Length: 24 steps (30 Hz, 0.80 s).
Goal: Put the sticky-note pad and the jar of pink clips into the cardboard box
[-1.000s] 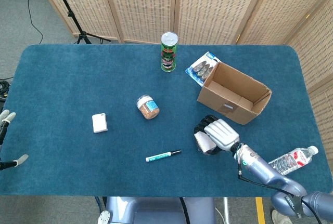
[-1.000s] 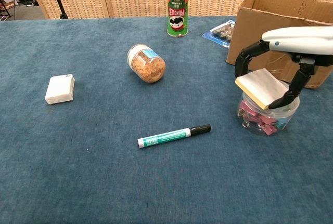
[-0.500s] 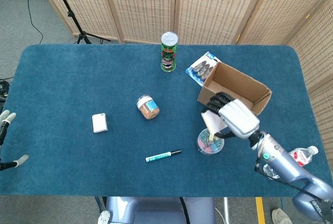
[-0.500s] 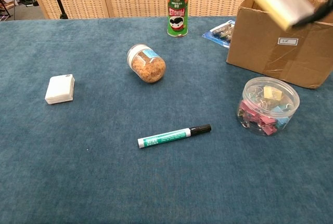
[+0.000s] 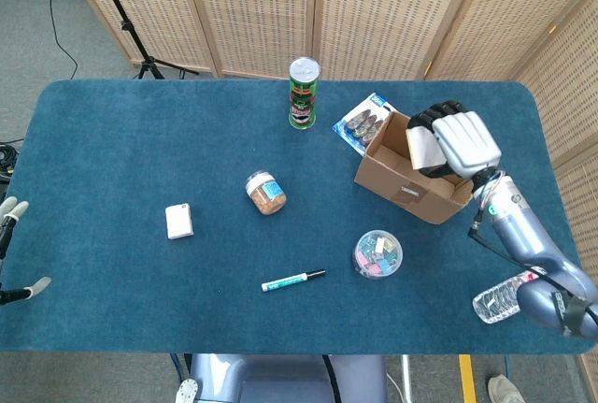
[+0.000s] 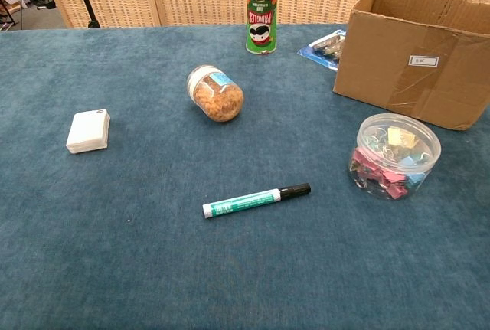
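My right hand hangs over the open cardboard box, holding the pale sticky-note pad above the box's inside. The clear jar of pink clips stands upright on the blue cloth in front of the box, apart from it; in the chest view the jar sits just below the box's front wall. Only a dark sliver of the right hand shows at the chest view's top right corner. My left hand is at the far left edge, off the table, fingers apart and holding nothing.
A green crisps can stands at the back. A blister pack lies left of the box. A snack jar lies mid-table, a white pack to its left, a marker in front. A water bottle lies front right.
My right hand lifted the sticky-note pad off the top of the clip jar and carried it up and back to over the box. The jar stayed in place.
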Each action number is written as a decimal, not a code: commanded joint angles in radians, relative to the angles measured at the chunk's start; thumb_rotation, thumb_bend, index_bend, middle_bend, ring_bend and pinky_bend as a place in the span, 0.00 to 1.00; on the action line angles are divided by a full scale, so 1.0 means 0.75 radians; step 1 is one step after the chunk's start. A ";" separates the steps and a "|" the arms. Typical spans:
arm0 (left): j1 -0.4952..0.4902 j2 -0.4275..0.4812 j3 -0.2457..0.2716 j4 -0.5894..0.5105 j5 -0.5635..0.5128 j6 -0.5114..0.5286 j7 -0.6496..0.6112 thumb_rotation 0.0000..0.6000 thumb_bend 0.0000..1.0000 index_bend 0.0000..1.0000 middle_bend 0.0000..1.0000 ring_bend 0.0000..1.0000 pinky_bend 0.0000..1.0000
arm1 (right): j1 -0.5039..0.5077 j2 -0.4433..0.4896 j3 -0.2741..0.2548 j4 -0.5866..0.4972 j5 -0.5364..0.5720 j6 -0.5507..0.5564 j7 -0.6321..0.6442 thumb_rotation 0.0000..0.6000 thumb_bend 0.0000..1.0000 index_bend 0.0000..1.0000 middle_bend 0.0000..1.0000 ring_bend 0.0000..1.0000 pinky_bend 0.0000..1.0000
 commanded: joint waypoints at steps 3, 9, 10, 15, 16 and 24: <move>-0.007 0.003 -0.007 0.001 -0.018 -0.014 -0.003 1.00 0.00 0.00 0.00 0.00 0.00 | 0.043 -0.088 -0.020 0.127 0.091 -0.081 -0.066 1.00 0.31 0.42 0.45 0.24 0.17; -0.019 0.001 -0.010 0.000 -0.038 -0.040 0.009 1.00 0.00 0.00 0.00 0.00 0.00 | 0.040 -0.140 -0.054 0.177 0.057 -0.082 -0.072 1.00 0.31 0.41 0.44 0.24 0.17; -0.020 0.001 -0.010 -0.001 -0.039 -0.041 0.009 1.00 0.00 0.00 0.00 0.00 0.00 | 0.040 -0.144 -0.054 0.182 0.056 -0.080 -0.072 1.00 0.31 0.41 0.44 0.24 0.17; -0.022 0.000 -0.010 -0.004 -0.042 -0.044 0.017 1.00 0.00 0.00 0.00 0.00 0.00 | 0.040 -0.161 -0.058 0.204 0.052 -0.082 -0.066 1.00 0.29 0.39 0.35 0.23 0.17; -0.022 -0.001 -0.010 -0.004 -0.042 -0.045 0.017 1.00 0.00 0.00 0.00 0.00 0.00 | 0.040 -0.162 -0.059 0.206 0.051 -0.083 -0.065 1.00 0.26 0.34 0.30 0.21 0.17; -0.024 -0.002 -0.009 -0.005 -0.046 -0.049 0.021 1.00 0.00 0.00 0.00 0.00 0.00 | 0.049 -0.120 -0.076 0.155 0.061 -0.131 -0.096 1.00 0.00 0.04 0.00 0.00 0.17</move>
